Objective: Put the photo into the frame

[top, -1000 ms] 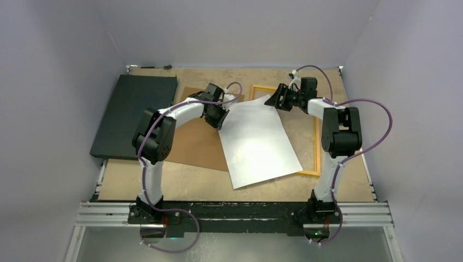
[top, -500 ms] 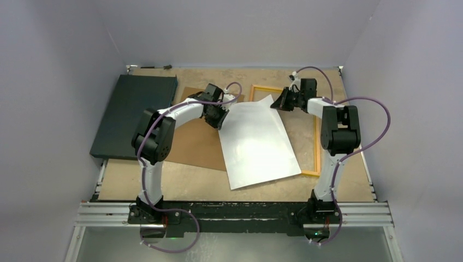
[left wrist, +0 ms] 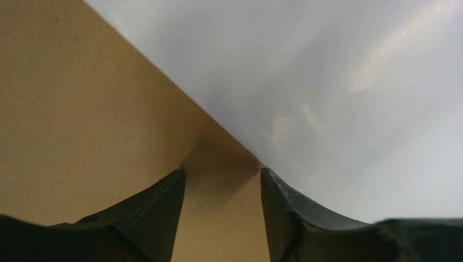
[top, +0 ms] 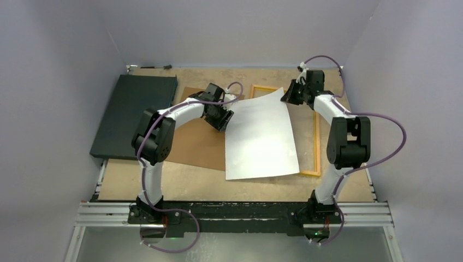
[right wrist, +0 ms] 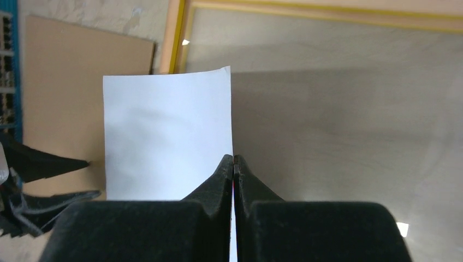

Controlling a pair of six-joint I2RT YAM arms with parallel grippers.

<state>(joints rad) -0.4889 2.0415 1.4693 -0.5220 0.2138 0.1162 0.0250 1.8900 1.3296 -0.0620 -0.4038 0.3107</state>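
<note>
- Jaws of the right gripper [right wrist: 233,159] are pinched shut on the photo [top: 261,139], at its upper right corner, white side up.
- Jaws of the left gripper [left wrist: 221,176] stand apart and empty, just beside the photo's left edge.
- Step now, I think: moving the photo over the frame [top: 317,136]; it covers only the frame's left part.
- Next, line it up and lay it inside.
- Brown board [top: 194,144] under the photo's left edge might snag it; dark slab [top: 134,114] sits far left.

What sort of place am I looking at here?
Likely a robot test booth, not a workshop: a left arm and right arm bolted to a rail at a worn table's edge, bare grey walls around, and just a photo, frame, board and slab laid out.
</note>
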